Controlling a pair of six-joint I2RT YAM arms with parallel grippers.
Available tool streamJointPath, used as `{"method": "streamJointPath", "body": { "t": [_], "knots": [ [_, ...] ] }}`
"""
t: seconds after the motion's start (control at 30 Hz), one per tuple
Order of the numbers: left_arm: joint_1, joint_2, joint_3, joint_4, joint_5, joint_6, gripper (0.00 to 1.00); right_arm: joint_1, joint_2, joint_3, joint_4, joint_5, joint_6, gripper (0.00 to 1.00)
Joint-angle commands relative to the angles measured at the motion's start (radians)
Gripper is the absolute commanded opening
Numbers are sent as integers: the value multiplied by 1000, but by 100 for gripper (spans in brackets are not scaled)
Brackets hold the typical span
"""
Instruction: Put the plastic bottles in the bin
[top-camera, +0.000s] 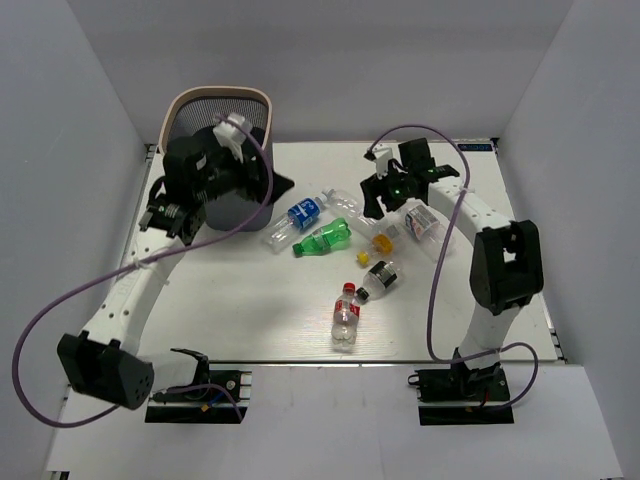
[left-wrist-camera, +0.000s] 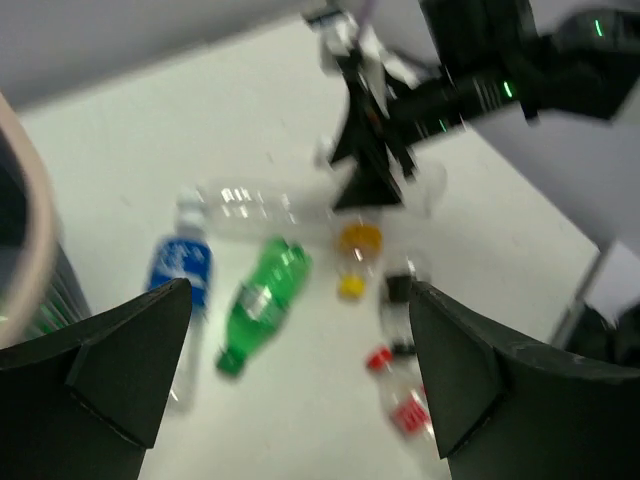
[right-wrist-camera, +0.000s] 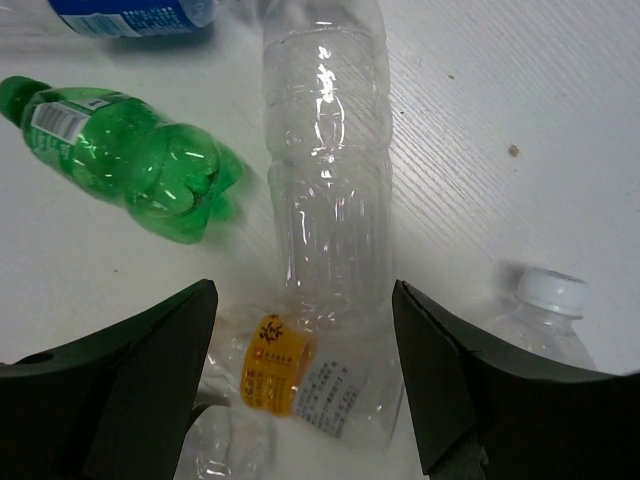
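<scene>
At about 10 o'clock on the surface (top-camera: 250, 310) stands the bin (top-camera: 170, 115). The left arm hides most of its inside, so what it holds cannot be told. The left end effector (left-wrist-camera: 295, 295) hangs beside the rim, fingers spread and carrying nothing, a spot that suits dropping things in. Right of it, a blue-labelled bottle (top-camera: 303, 212) lies on its side, with a green bottle (top-camera: 325, 237) at its 4 o'clock. Further right, the right end effector (right-wrist-camera: 300, 300) is spread astride a clear bottle (right-wrist-camera: 325, 150), one finger on each side, likely lined up to pinch its body. A yellow-capped bottle (top-camera: 382, 241), a black-labelled bottle (top-camera: 381, 277) and a red-labelled bottle (top-camera: 346, 308) trail toward 6 o'clock, all outside the bin.
</scene>
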Motion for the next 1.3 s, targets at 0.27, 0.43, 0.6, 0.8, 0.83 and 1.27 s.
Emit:
{"method": "streamJointPath", "body": {
  "t": [0.27, 0.43, 0.6, 0.8, 0.83, 1.27],
  "knots": [
    [-29, -296, -404, -172, 51, -38, 99, 49, 155, 77, 88, 141, 3, 78],
    [-49, -309, -501, -194, 29, -60, 99, 67, 208, 82, 102, 149, -20, 79],
    [-58, -320, -537, -203, 18, -81, 99, 70, 257, 99, 117, 175, -38, 79],
    [-77, -331, -578, -171, 9, -103, 99, 70, 274, 102, 114, 163, -58, 65],
    [-77, -331, -578, -171, 9, -114, 99, 67, 273, 99, 111, 158, -60, 62],
    [-124, -276, -632, -57, 18, -152, 99, 52, 75, 160, 53, 155, -67, 18]
  ]
}}
